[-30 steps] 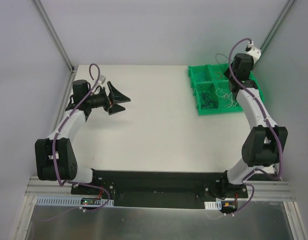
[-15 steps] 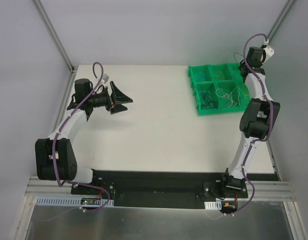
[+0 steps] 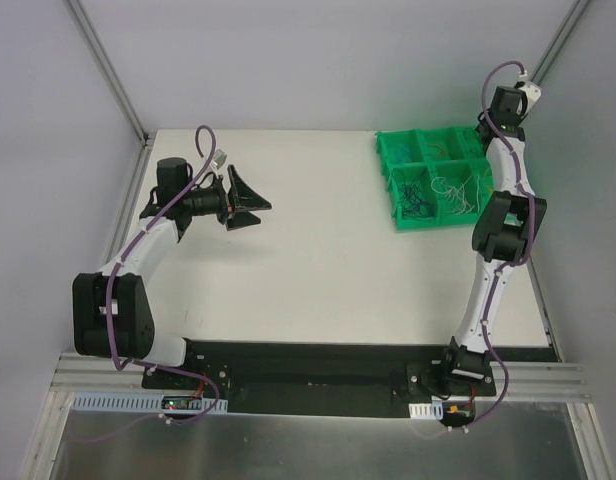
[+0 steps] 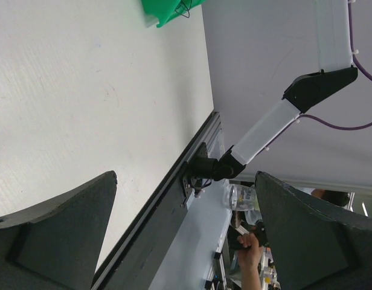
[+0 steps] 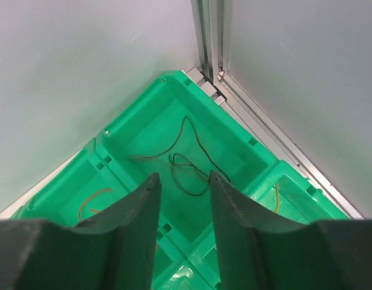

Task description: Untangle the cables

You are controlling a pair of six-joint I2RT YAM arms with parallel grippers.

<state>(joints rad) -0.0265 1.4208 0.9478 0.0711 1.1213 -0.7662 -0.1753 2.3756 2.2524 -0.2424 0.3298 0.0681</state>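
Stretched straighter and further back than a second ago, the right arm now holds the right gripper [image 5: 182,178] over the far corner of the green tray [image 3: 388,160].

Its fingers have parted a little, with nothing between them. Below, thin dark cables [image 5: 187,163] lie loose in the corner compartment. An orange cable [image 5: 92,199] and a yellow cable [image 5: 275,194] lie in the neighbouring compartments. More cables [image 3: 438,190] fill the tray's near compartments at the far right of the counter [image 3: 328,260]. The left gripper [image 3: 250,195] has edged slightly rightward over the counter's left side, spread wide and empty, well apart from the tray.
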